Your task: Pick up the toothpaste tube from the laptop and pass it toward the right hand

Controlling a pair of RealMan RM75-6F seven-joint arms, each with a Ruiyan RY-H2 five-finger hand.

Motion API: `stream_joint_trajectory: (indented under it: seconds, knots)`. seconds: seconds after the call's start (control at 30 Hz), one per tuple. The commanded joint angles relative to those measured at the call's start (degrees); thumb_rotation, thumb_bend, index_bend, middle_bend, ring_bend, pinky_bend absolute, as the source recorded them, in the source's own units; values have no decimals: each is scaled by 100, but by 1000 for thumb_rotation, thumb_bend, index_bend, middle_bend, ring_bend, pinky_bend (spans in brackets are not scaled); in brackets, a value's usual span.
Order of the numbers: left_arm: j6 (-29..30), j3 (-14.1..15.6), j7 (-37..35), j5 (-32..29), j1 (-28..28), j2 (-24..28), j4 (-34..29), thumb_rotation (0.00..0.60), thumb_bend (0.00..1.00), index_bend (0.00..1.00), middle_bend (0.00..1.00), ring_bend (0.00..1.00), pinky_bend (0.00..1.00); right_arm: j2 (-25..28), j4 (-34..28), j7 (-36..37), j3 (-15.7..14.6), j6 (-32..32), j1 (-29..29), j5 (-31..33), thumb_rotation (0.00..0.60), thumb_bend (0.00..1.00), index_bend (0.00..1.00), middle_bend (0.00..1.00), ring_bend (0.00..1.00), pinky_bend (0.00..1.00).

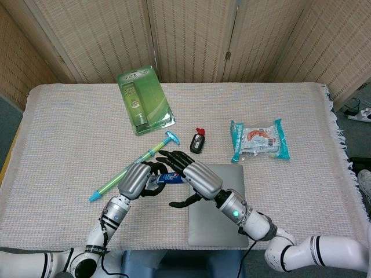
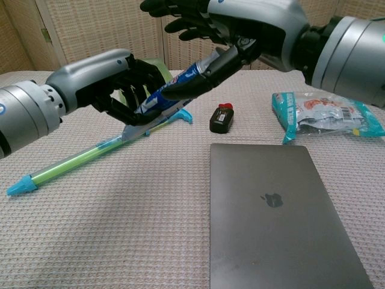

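Near the frame's centre, above the woven cloth table (image 1: pixel 69 127), the left hand (image 1: pixel 134 180) grips a glossy blue-and-white toothpaste tube (image 2: pixel 170 91); the right hand (image 1: pixel 194 175), dark fingers spread and holding nothing, lies over its cap end with the thumb beneath; a flat grey laptop (image 2: pixel 280 223) sits lower right.

Tube (image 2: pixel 157 99): blue, white and red print. 
Left hand (image 1: pixel 134 180), right hand (image 1: pixel 191 174): silver backs, black fingers. 
Laptop (image 2: pixel 277 223): plain grey, darker logo. 
Stick (image 1: pixel 130 167): translucent green, teal ends. 
Blister pack (image 1: pixel 143 99): green, glossy. 
Fob (image 1: pixel 198 141): black, red tip. 
Snack bag (image 1: pixel 259 139): teal edges, white centre, orange-red print. 
Tablecloth (image 1: pixel 69 127): pale beige weave, white fringe along right edge. 
Screen (image 1: pixel 191 35): tan woven panels.
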Motion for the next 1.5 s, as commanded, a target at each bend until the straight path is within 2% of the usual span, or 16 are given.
stream_joint_trajectory:
  seconds: [0.03, 0.5, 0.83, 1.3, 1.5]
  knots:
    - [7, -10, -54, 26, 16, -20, 29, 600, 835, 756, 796, 684, 480, -80, 57, 81, 17, 27, 21, 3, 508, 221, 0, 0, 0, 0]
    - [-78, -112, -454, 43, 65, -12, 37, 600, 841, 756, 796, 684, 476, -673, 489, 473, 93, 412, 72, -236, 505, 221, 0, 0, 0, 0]
    - [-282, -230, -1013, -16, 93, 103, -120, 600, 847, 756, 796, 684, 469, -1211, 949, 857, 152, 845, 94, -481, 504, 221, 0, 0, 0, 0]
    - [-161, -252, -1267, 259, 122, 16, 83, 600, 853, 756, 796, 683, 456, -1201, 998, 1589, 117, 563, 188, -368, 503, 221, 0, 0, 0, 0]
    - [-130, -229, -1324, 327, 146, 0, 171, 600, 853, 756, 796, 679, 452, -1134, 1009, 1686, 149, 694, 154, -449, 502, 220, 0, 0, 0, 0]
